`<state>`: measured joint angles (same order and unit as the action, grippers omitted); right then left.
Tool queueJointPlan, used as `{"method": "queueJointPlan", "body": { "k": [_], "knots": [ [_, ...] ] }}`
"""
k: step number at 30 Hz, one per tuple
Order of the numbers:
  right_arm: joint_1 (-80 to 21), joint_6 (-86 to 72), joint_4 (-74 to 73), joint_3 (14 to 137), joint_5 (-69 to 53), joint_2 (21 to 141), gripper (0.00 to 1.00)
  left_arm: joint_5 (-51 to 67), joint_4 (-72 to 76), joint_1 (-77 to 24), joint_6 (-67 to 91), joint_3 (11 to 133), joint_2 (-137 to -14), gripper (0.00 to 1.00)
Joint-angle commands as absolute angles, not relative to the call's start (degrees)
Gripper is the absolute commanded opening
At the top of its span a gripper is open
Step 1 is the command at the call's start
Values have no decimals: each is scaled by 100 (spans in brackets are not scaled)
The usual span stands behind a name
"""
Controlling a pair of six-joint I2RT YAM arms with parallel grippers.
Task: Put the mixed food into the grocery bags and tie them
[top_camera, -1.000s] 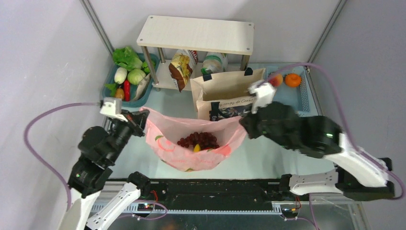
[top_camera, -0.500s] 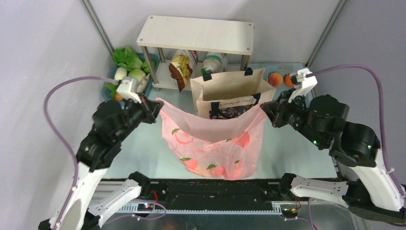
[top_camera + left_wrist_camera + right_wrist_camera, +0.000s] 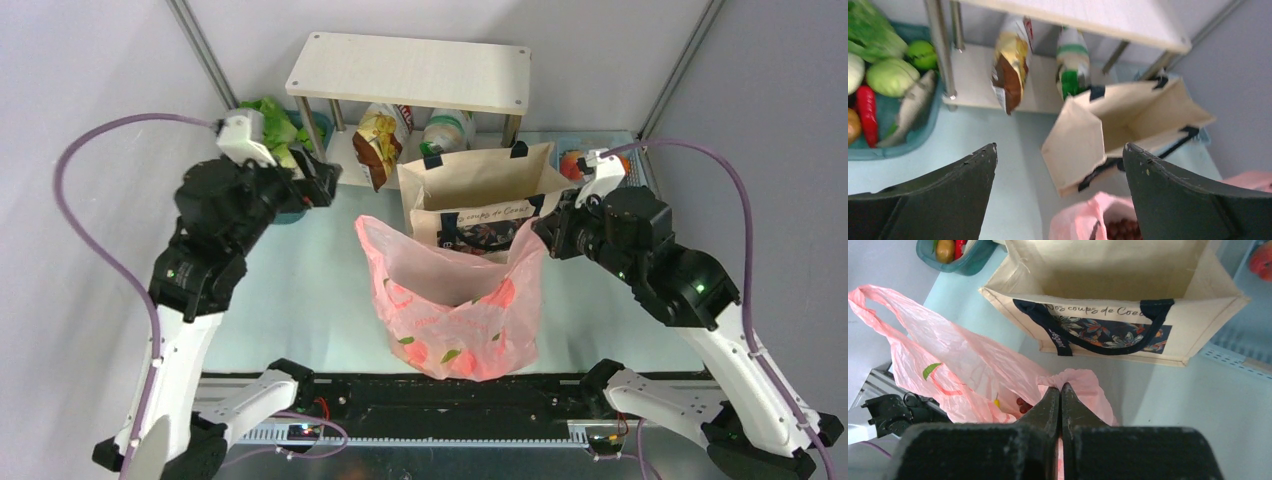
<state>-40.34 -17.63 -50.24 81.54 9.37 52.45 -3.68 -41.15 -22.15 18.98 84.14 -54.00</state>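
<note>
The pink plastic grocery bag (image 3: 455, 310) hangs over the table from one handle (image 3: 1075, 377), and my right gripper (image 3: 541, 233) (image 3: 1060, 387) is shut on that handle. Its other handle (image 3: 366, 226) stands free. Dark red grapes (image 3: 1020, 402) (image 3: 1120, 230) and a yellow banana tip (image 3: 997, 401) show inside it. My left gripper (image 3: 325, 180) (image 3: 1059, 146) is open and empty, up near the shelf, away from the bag. The beige canvas tote (image 3: 480, 185) (image 3: 1108, 290) (image 3: 1128, 115) stands open behind the pink bag. A crisp packet (image 3: 378, 145) (image 3: 1010, 65) leans under the shelf.
A wooden shelf (image 3: 410, 70) stands at the back, with a green-white packet (image 3: 1073, 65) beneath it. The teal basket (image 3: 903, 145) of vegetables sits at back left, partly behind my left arm. At back right a blue basket (image 3: 640, 180) holds red fruit (image 3: 572, 160).
My left gripper opened, let go of the pink bag's left handle and drew back towards the shelf. The bag now hangs from the right gripper alone and has shifted right.
</note>
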Motion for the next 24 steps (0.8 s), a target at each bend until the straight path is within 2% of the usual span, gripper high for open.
{"method": "queueJointPlan", "body": {
  "k": [1,4,12,18,24],
  "knots": [
    [-3929,-1828,-4546,7995,398,5200,0,-362,-4066,-1431,2020,8975,-5619,100],
    [-3929,-1768,-4525,7972,340,5150,0,-256,-4042,-565,2500,9072,-5947,100],
    [-3933,-1542,-4336,7691,91,4531,0,-676,-3695,843,3518,9073,-7148,100],
    [-3929,-1344,-4316,7459,70,4218,0,-1014,-3368,1207,3774,9188,-8188,100],
    [-3899,-1062,-4096,7211,237,4242,0,-1427,-2392,1247,2503,9078,-8980,98]
  ]
}}
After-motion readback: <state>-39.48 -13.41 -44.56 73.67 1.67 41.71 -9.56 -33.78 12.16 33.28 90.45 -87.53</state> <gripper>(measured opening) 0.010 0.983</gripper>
